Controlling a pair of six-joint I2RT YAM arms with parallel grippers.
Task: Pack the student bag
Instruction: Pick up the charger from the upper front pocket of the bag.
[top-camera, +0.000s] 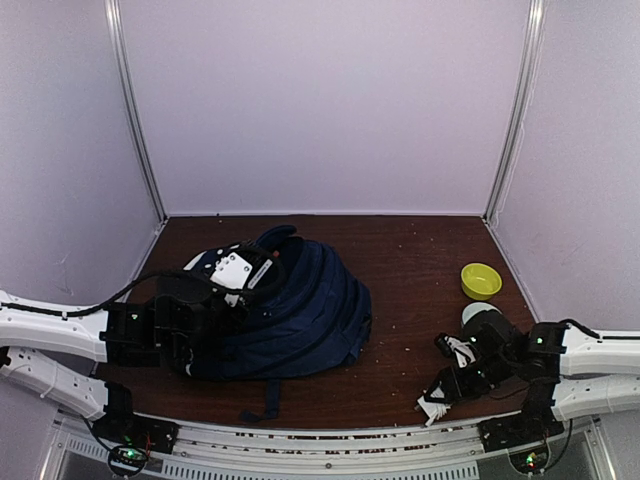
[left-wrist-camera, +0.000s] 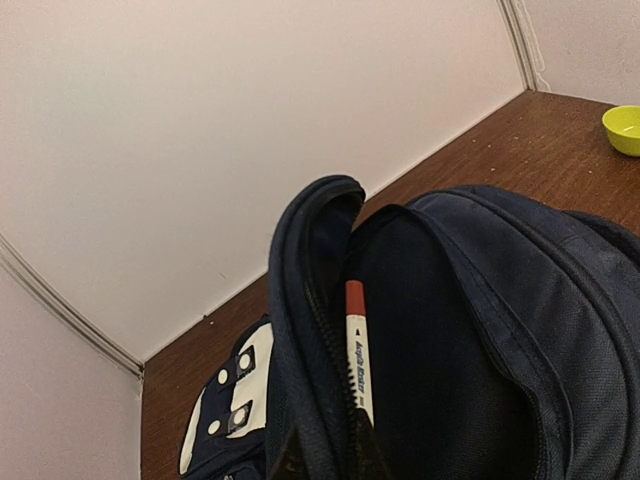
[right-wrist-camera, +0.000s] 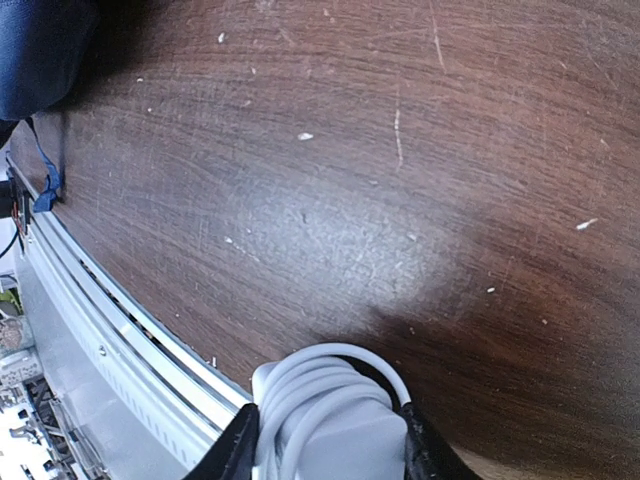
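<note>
Fabric at the mouth of the bag (top-camera: 300, 310), which is lying at nine o'clock on the table (top-camera: 420, 250), is being pinched by the clenched left claw (top-camera: 238, 292), apparently propping the opening wide for loading; a pen (left-wrist-camera: 357, 350) is sitting inside. At five o'clock the right claw (right-wrist-camera: 330, 450) is grasping a white charger (right-wrist-camera: 320, 400), likely the next item going in.

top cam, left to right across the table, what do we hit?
navy blue fabric backpack → white charger block wound with its cable, near the front edge → small yellow-green round bowl, farther back.
</note>
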